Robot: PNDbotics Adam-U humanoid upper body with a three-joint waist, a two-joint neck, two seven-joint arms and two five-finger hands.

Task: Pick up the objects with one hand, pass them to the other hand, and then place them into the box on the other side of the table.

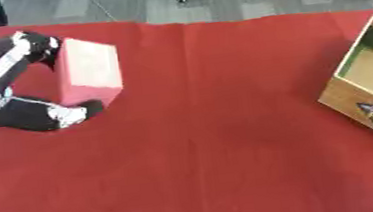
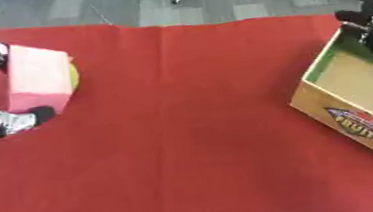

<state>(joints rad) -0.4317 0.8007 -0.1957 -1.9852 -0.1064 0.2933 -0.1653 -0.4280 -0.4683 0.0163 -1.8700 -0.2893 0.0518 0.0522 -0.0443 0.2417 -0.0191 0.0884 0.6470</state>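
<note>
A pink rectangular block (image 1: 89, 71) is held up above the far left of the red table. My left hand (image 1: 37, 117) is shut on it, with fingers (image 1: 36, 44) over its far end and the thumb under its near end. A small yellow-green thing (image 2: 74, 75) peeks out from behind the block's right side. At the right edge stands an open cardboard box (image 2: 350, 119) with a fruit label on its side and a green inner wall. My right hand (image 2: 372, 14) hovers over the box's far corner, fingers relaxed and holding nothing.
The red cloth (image 1: 211, 140) covers the whole table between the block and the box. Grey floor and a person's feet show beyond the far edge.
</note>
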